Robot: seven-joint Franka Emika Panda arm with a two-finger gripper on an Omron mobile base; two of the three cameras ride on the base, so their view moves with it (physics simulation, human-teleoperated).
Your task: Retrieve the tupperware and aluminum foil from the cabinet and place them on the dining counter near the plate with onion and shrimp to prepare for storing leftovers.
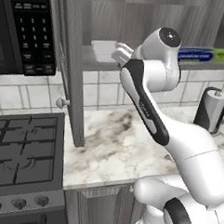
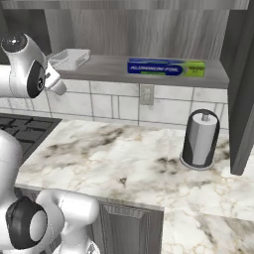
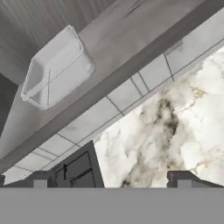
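The tupperware (image 1: 104, 49) (image 2: 70, 58) (image 3: 57, 68) sits on the left part of the open cabinet's bottom shelf (image 2: 109, 70). Further right on the same shelf lies the aluminum foil (image 2: 166, 67) (image 1: 203, 54), a blue box with a yellow-green end. My gripper (image 3: 111, 181) is open with nothing between its fingers. It hovers in front of the shelf edge and slightly above it, close to the tupperware without touching it. In the left base view my own arm hides part of the shelf. The dining counter and the plate with onion and shrimp are out of view.
The cabinet's left door (image 1: 72, 70) stands open with its knob (image 1: 62, 102) toward me; the right door (image 2: 240, 89) is open too. A dark paper-towel holder (image 2: 201, 140) stands on the marble worktop (image 2: 124, 163). A stove (image 1: 18, 151) and microwave (image 1: 25, 30) lie left.
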